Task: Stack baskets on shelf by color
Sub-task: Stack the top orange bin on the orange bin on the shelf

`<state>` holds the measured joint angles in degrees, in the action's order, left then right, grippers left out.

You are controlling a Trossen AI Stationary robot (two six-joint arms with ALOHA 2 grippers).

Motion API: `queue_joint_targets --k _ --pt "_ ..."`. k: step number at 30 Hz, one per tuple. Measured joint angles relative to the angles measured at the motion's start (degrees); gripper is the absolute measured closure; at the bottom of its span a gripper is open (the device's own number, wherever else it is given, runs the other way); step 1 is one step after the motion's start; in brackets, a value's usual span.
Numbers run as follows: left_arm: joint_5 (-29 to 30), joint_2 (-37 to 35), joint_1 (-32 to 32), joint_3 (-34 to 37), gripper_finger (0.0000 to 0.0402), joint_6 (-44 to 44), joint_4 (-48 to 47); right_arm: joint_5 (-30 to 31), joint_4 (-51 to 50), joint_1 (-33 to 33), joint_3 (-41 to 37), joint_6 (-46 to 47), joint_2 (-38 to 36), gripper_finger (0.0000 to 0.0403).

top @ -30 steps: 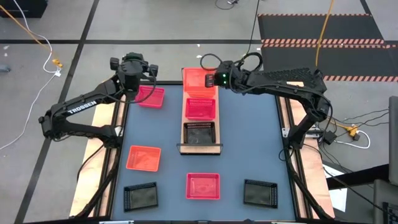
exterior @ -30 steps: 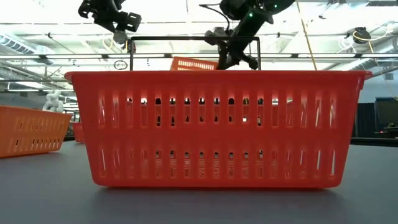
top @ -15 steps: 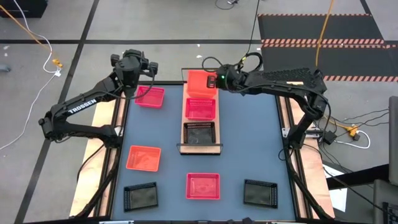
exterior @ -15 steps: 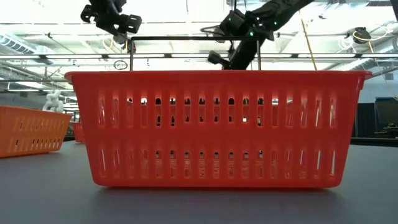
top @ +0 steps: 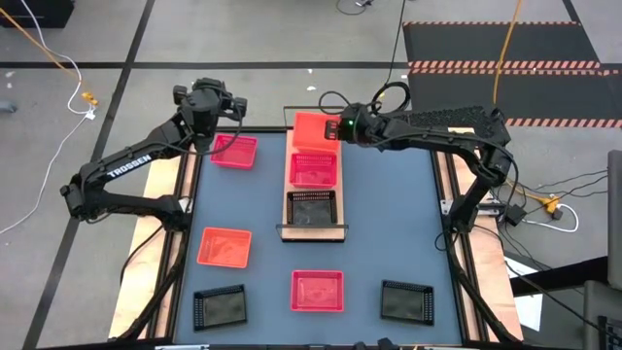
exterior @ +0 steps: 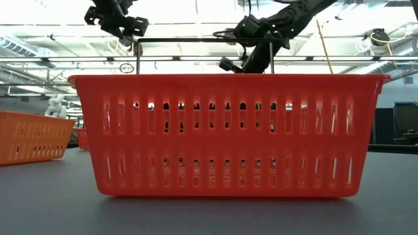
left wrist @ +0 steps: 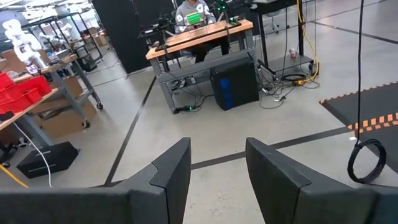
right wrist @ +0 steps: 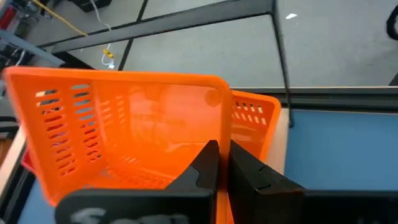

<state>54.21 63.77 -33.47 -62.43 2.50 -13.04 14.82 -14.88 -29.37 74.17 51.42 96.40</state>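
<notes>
The shelf (top: 288,185) is a light-wood board lying down the middle of the table. On it sit a black basket (top: 313,207) and a pink-red basket (top: 314,168). At its far end my right gripper (top: 332,126) is shut on an orange basket (top: 311,124), which tilts over a second orange basket (right wrist: 255,115). My left gripper (left wrist: 217,168) is open, raised at the table's far left (top: 204,105), next to a pink-red basket (top: 236,151). It touches nothing. My right gripper (right wrist: 224,152) pinches the orange basket's side wall at its rim (right wrist: 222,134), one finger inside the basket and one outside. The fingers come from the table's right side, slanting down. The basket sits tilted in the hold over the second orange basket at the shelf's far end.
Loose on the dark tabletop are an orange basket (top: 224,246), a black basket (top: 220,307), a pink-red basket (top: 318,290) and another black one (top: 406,300). The pink-red basket (exterior: 225,134) fills the low view. A black wire frame (right wrist: 281,56) stands at the shelf's far end.
My right gripper has come down at the shelf's far end. The orange basket it holds has dropped with it, out of sight behind the front basket in the low view.
</notes>
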Motion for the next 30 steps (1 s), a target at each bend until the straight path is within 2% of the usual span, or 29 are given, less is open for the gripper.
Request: queue_joint_targets --k 4,12,23,30 --pt "0.0 0.0 0.0 0.0 0.0245 0.0 0.1 -2.9 -0.5 -1.0 0.0 0.0 0.0 0.0395" --pt "0.0 0.0 0.0 0.0 0.0245 0.0 0.1 -3.0 -0.6 -1.4 0.0 0.4 0.0 0.0389" --pt "0.0 0.0 0.0 0.0 0.0245 0.0 -0.2 -3.0 -0.6 -1.3 0.0 -1.4 0.0 0.0300" --pt "0.0 0.0 0.0 0.0 0.0245 0.4 -1.2 -2.8 0.3 -1.8 0.0 -11.4 -3.8 0.0264"
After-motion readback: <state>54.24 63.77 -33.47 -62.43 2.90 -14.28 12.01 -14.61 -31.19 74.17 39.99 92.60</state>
